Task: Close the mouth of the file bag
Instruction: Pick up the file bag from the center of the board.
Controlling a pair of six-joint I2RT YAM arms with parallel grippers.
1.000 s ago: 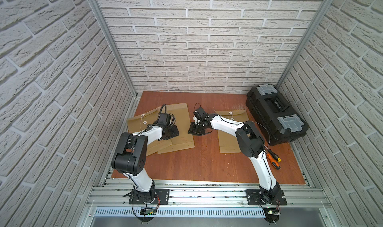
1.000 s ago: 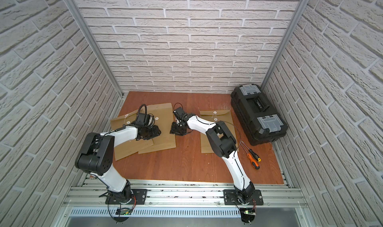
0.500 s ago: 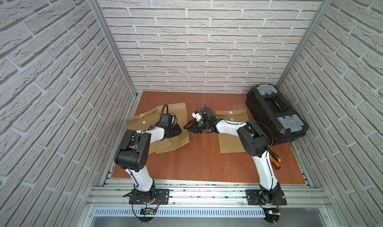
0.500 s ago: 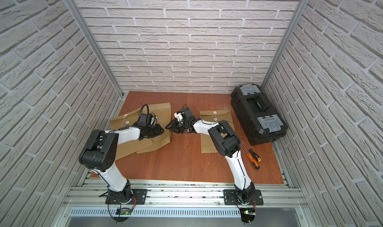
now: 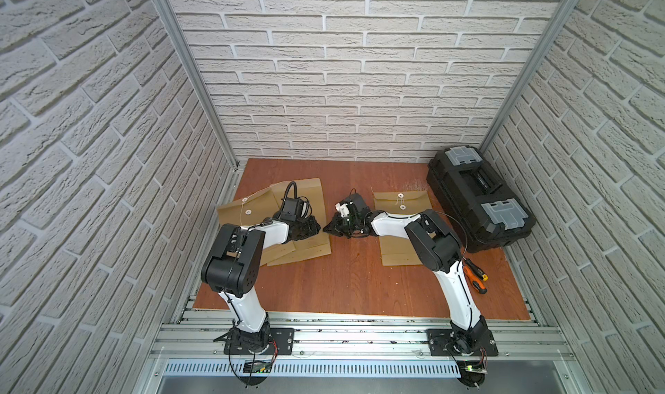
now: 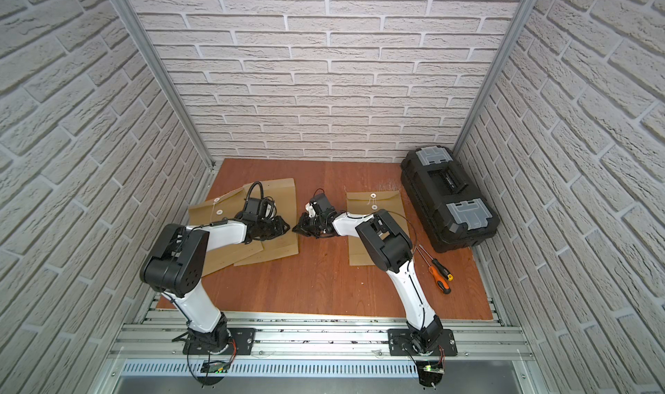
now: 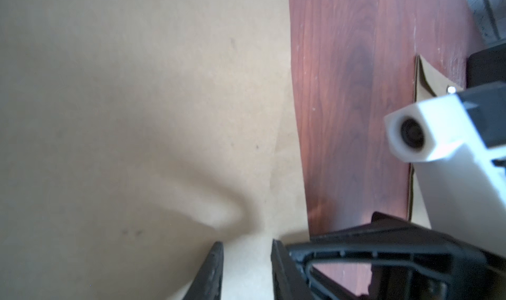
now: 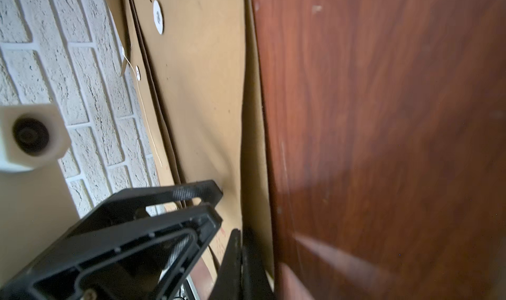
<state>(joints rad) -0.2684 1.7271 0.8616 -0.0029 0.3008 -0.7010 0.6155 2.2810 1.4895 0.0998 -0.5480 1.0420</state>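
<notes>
Task thing: the brown kraft-paper file bag [image 5: 313, 198] [image 6: 286, 194] lies flat on the left half of the reddish-brown wooden tabletop [image 5: 342, 284]. It lies partly under a second brown paper bag [image 5: 237, 216] that juts out toward the left wall.

Left gripper [image 5: 316, 226] [image 7: 246, 257]: it is low over the file bag, close to the bag's edge that faces the table's middle. The jaws stand a little apart, and tan paper [image 7: 137, 93] shows in the gap between them. A shadowed ridge in the sheet runs toward the fingers.

Right gripper [image 5: 325, 228] [image 8: 241, 246]: it reaches in from the opposite side to that same edge, its tip just beside the left gripper's. The jaws are pressed together. In the right wrist view the bag's upper paper layer [image 8: 197, 93] lifts along the edge and runs down into the fingers, so they pinch it.

Third bag: a separate brown string-tie paper envelope [image 5: 388, 198] lies right of centre, partly under the right forearm.

Right side: a black plastic toolbox with grey latches [image 5: 478, 198] sits against the wall. Two orange-and-black screwdrivers [image 5: 475, 277] lie near it on the board.
</notes>
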